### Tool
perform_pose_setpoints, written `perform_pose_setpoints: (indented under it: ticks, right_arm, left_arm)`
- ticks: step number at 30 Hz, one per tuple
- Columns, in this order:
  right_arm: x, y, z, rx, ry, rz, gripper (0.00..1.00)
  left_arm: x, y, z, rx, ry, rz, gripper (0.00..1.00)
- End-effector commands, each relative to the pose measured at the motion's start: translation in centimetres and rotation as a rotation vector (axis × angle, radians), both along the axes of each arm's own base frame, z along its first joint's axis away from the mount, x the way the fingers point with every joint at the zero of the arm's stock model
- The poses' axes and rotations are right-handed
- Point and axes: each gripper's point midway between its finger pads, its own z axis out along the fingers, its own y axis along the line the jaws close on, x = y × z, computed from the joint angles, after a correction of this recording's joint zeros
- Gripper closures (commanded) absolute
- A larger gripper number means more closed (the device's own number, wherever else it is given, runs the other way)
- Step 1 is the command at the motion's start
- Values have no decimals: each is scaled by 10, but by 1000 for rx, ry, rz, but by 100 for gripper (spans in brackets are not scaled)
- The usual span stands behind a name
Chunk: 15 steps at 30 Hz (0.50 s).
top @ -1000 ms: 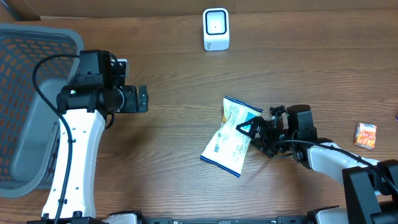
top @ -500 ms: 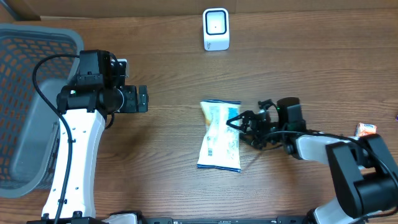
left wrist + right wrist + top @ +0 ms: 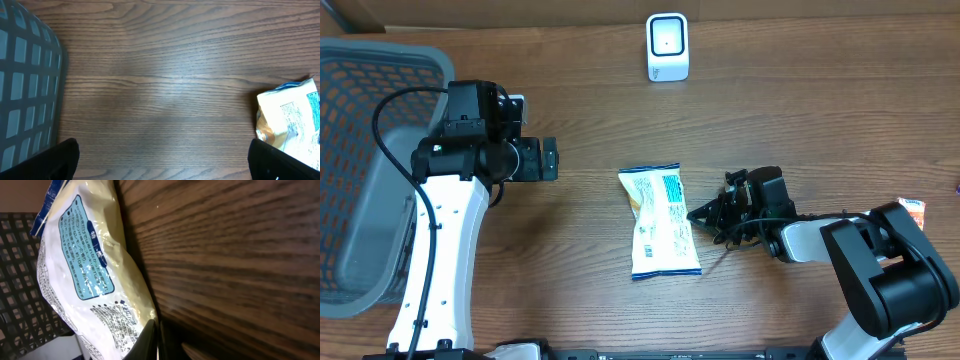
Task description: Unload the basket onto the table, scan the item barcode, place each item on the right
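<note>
A: Where's the snack bag (image 3: 662,222)?
B: Flat on the table (image 3: 800,120), about the middle, text panel up. Well apart from the scanner (image 3: 667,47) at the far edge.
A: Jaws?
B: On the right gripper (image 3: 696,213) they're clamped tight at the bag's right edge and look to nip only a sliver of film. On the left gripper (image 3: 549,158) they're spread wide, nothing in them, near the basket (image 3: 360,90).
A: Risks?
B: Thin pinch on slick film, so the bag likely slips out on the lift. If it holds, the bag hangs floppy and may swing or fold, turning the barcode off the scanner. Can't tell which face carries the barcode. Fingers also sit low and could scrape the wood.
</note>
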Motion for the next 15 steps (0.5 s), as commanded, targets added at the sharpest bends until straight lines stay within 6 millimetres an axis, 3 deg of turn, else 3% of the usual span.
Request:
perform_pose_setpoints:
  ticks: [1,5,9,10,12,13,15]
  right_arm:
    - [-3,-2,-9,-35,-68,43,96]
    - [8,-10,13,-27,-137,29,96]
    - [9,-16,54,-30,-261,62,93]
    - [8,-19,59,-81,-296,77,73]
    - [4,-24,66,-209,-356,113,18]
    - [2,-27,69,-294,-382,134,6]
    - [1,-33,75,-444,-419,172,0]
  left_arm:
    - [0,2,4,2,-12,15,0]
    - [0,2,4,2,-12,15,0]
    - [0,2,4,2,-12,15,0]
    - [0,2,4,2,-12,15,0]
    - [0,2,4,2,-12,15,0]
    - [0,2,4,2,-12,15,0]
    - [0,2,4,2,-12,15,0]
